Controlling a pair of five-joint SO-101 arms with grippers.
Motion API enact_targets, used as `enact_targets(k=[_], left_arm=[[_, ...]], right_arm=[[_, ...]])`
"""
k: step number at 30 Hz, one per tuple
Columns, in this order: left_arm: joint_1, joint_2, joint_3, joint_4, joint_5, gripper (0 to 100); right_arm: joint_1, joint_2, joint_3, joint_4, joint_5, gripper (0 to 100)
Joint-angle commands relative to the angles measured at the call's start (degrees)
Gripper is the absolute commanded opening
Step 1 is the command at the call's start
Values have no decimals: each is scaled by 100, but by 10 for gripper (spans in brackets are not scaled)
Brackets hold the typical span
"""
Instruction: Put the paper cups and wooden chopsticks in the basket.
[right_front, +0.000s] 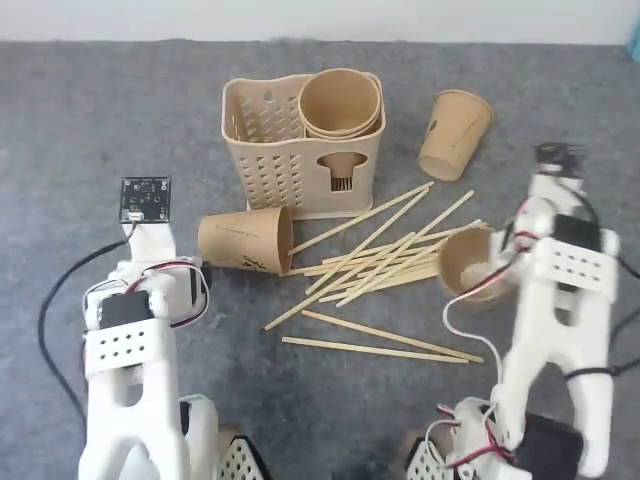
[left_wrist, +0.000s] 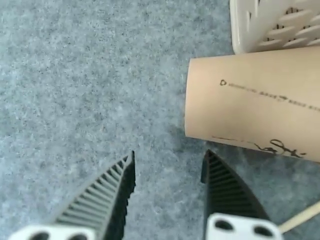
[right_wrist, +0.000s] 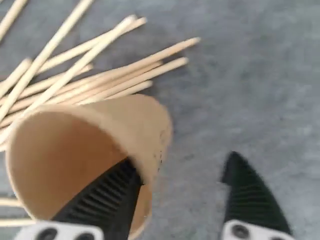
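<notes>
A beige perforated basket (right_front: 285, 165) stands at the back middle, with stacked paper cups (right_front: 340, 100) in one compartment. One paper cup (right_front: 245, 240) (left_wrist: 255, 100) lies on its side in front of the basket. My left gripper (left_wrist: 169, 154) stands open just short of its base, touching nothing. Another cup (right_front: 468, 262) (right_wrist: 90, 150) lies tipped at the right end of the chopsticks (right_front: 375, 260) (right_wrist: 100, 80). My right gripper (right_wrist: 181, 161) is open, with one finger (right_wrist: 100, 197) inside that cup's mouth and the other outside. A third loose cup (right_front: 455, 133) lies to the right of the basket.
Grey carpet covers the table. Several chopsticks fan out between the two arms, and two lie apart nearer the front (right_front: 385, 340). The left arm's base (right_front: 135, 400) and the right arm's base (right_front: 550, 380) stand at the front edge.
</notes>
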Motion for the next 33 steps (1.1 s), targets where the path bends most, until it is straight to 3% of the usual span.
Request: enact_targets(k=[1,3,11,18,25,33], left_arm=[[-18,-193,13,-167,62,203],[-18,-193,13,-167,62,203],[-18,-193,13,-167,62,203],[-18,-211,136,-387,79,203],[-18,-211,171,-422,79,203],[-18,-202,180,-413,70,203]], right_arm=[[418,-40,-527,66,-53,72],[514,-40,-651,75,-35,0],[646,-40,-1011,189,-70,8],[567,40,-2752,1376,-659,7],[-215,558,-5248,2712,-1327,7],[-1596,1666,-7543,2809,-2585,7]])
